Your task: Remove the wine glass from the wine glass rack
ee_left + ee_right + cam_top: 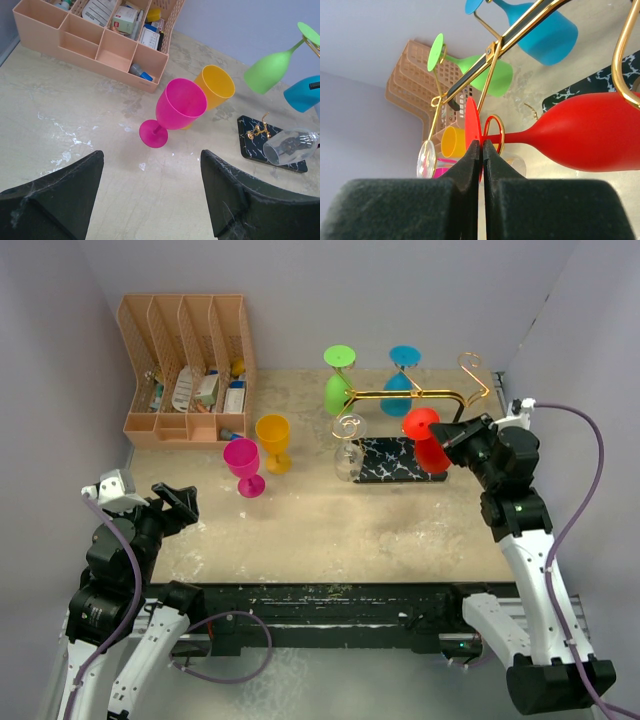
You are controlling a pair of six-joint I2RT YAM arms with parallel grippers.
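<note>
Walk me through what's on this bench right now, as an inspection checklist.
Surface: beige table, scuffed and stained.
Job's things: wine glass rack carries a green glass, blue glass, clear glass and red wine glass, all hanging; the red one's stem sits in a gold loop.
Clutter: pink glass and yellow glass stand upright on the table; orange organiser holds small items.
Grippers: right gripper is pinched shut on the red wine glass's foot; left gripper is open above the table, holding nothing.
Cables: purple cables loop off both arms.
Surroundings: plain grey walls; nothing else seen.
</note>
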